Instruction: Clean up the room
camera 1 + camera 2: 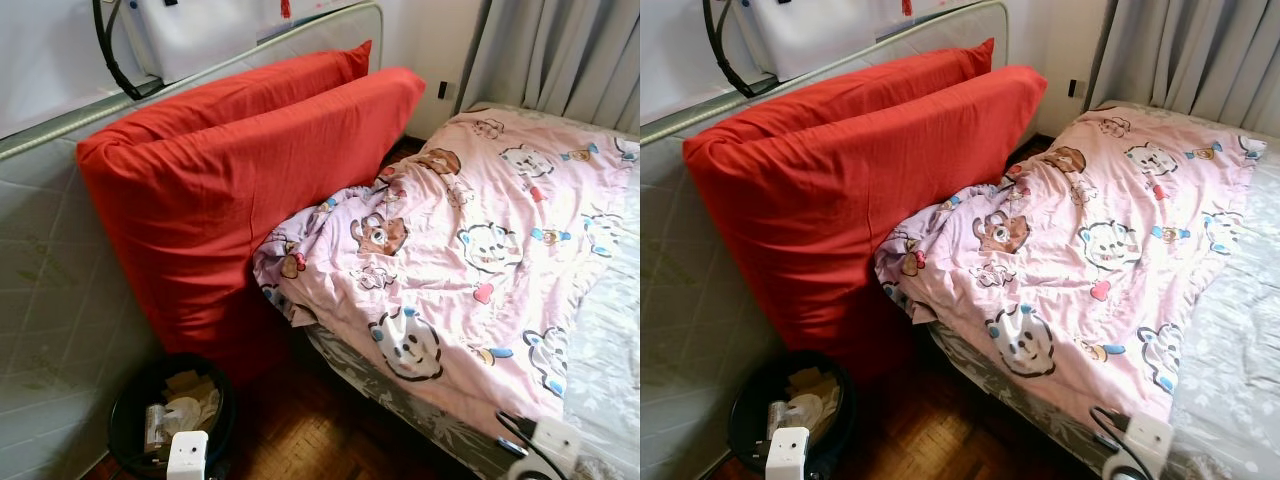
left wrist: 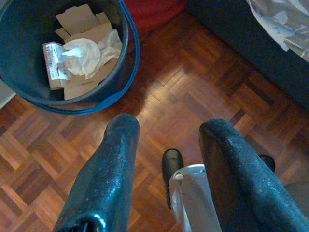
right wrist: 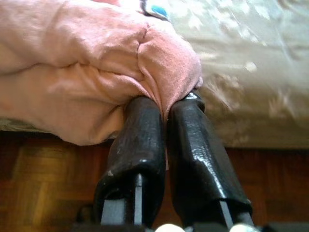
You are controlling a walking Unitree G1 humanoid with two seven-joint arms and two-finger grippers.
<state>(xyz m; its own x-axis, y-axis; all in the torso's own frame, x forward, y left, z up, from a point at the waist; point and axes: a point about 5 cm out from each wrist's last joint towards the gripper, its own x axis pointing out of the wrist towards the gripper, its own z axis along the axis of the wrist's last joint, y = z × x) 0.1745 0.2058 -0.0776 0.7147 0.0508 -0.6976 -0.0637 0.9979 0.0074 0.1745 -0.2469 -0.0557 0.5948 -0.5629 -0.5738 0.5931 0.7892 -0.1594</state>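
At the bed's near edge, my right tool [image 3: 166, 113] pinches the pink blanket [image 1: 480, 230]; next, pull it straight. Left tool [image 2: 166, 140] spread, idle.

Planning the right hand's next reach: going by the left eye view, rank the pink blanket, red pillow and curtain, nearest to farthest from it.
1. Pink blanket: pinched in the right hand at the bed's near edge.
2. Red pillow: left, against a mattress stood on its side.
3. Curtain: far end, beyond the bed.

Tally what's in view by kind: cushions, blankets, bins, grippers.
Red cushion: 1
Pink blanket: 1
Bin with paper scraps: 1
Grippers: 2, left gripper open above the floor, right gripper pinching the blanket's edge
Total: 5
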